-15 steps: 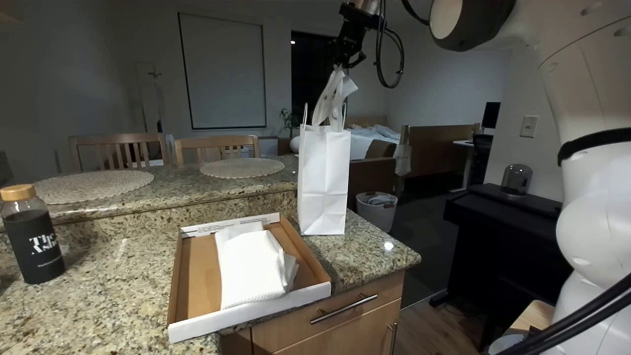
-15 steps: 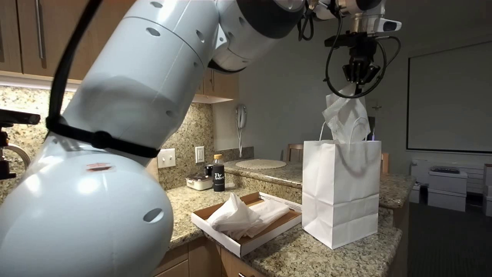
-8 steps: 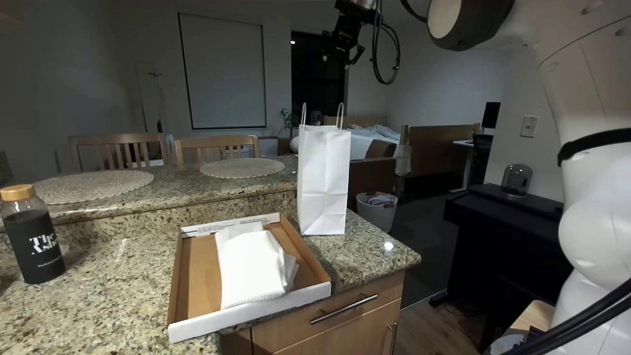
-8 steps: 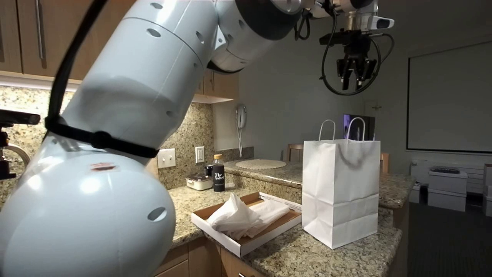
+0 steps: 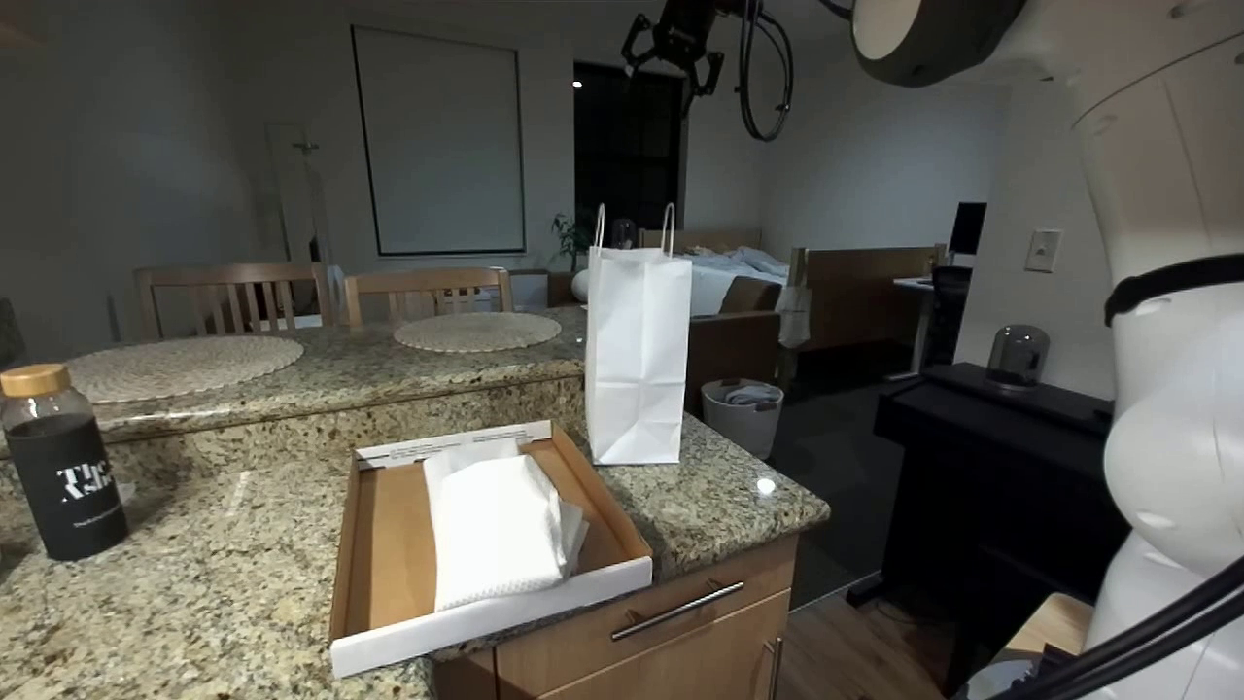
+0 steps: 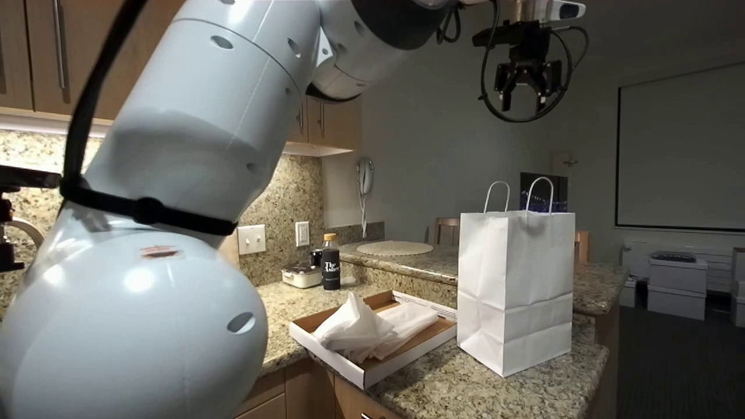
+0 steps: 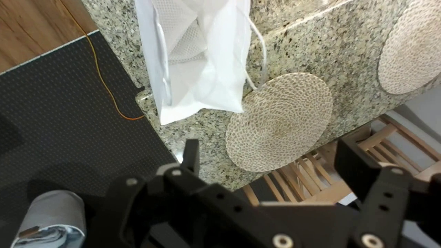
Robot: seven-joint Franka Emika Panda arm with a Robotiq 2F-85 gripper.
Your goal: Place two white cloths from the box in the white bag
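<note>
My gripper hangs high above the white bag, its jaws wide apart and nothing between them. The wrist view shows the same gripper past the bag's open mouth. Inside the white bag in that view lies a textured white cloth; how many are in there I cannot tell. The bag stands upright with both handles up. To its side, the shallow cardboard box holds more white cloth, a bunched piece and a flatter one. An exterior view shows this as one folded heap.
Round woven placemats lie on the raised counter ledge behind the box. A dark bottle with a wooden lid stands on the counter. The white bag is close to the counter's edge. Wooden chairs stand beyond the ledge.
A second ago the gripper was shut on a white cloth dangling into the bag's mouth. Its jaws have opened, the cloth has dropped into the bag, and the gripper has risen.
</note>
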